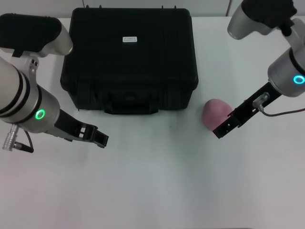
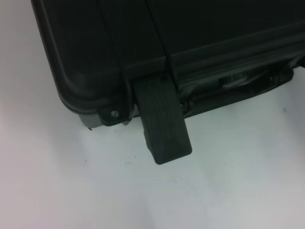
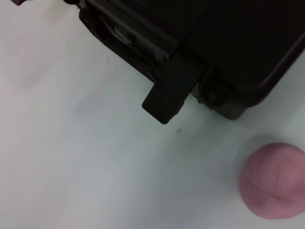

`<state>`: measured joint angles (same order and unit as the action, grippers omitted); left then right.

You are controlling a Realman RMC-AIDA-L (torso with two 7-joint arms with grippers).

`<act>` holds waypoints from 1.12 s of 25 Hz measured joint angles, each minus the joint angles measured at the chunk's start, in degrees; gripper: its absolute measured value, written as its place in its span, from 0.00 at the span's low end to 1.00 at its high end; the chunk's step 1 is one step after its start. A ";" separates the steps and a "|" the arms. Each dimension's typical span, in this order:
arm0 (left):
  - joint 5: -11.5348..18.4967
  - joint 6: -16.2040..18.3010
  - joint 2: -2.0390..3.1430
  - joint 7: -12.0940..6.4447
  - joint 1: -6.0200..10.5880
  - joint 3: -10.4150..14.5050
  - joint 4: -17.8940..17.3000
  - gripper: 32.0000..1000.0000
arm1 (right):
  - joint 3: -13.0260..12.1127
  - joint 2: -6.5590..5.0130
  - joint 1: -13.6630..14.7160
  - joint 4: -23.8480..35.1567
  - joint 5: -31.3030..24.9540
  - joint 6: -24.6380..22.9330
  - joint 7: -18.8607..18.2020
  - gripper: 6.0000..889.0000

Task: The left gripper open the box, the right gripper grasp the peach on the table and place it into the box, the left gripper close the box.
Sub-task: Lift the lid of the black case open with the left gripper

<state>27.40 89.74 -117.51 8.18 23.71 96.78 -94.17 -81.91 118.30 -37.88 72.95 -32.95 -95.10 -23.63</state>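
Note:
The box [image 1: 129, 57] is a large black case at the back centre of the table, lid down, with a small white label [image 1: 129, 39] on top and its handle facing me. The left wrist view shows one front latch [image 2: 164, 129] sticking out over the table, and the right wrist view shows the other latch [image 3: 169, 95] doing the same. The left gripper [image 1: 98, 138] hovers low over the table, in front of the box's left corner. The dusty-pink peach [image 1: 216, 113] [image 3: 274, 180] lies on the table to the right of the box. The right gripper [image 1: 223, 129] sits just beside the peach, on its right front side.
The white table [image 1: 157, 186] stretches wide in front of the box and the peach. The left arm's forearm [image 1: 24, 102] comes in from the left edge, and the right arm's forearm [image 1: 288, 71] comes down from the upper right.

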 joint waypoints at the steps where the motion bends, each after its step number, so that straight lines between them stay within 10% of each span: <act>1: 0.00 0.00 0.00 0.00 0.01 0.00 0.02 0.83 | 0.00 0.00 0.00 0.00 0.00 0.00 0.00 0.97; 14: -0.04 0.25 0.07 0.00 0.16 -0.28 0.20 0.83 | 0.09 0.00 -0.07 -0.03 0.00 0.00 -0.02 0.97; 28: -6.88 4.80 0.12 -0.73 6.23 -7.37 0.11 0.83 | 0.09 -0.09 -0.09 -0.49 0.08 0.00 -0.02 0.97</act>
<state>20.52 94.54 -117.39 7.45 29.95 89.41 -94.05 -81.82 118.21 -37.97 72.46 -32.88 -95.09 -23.64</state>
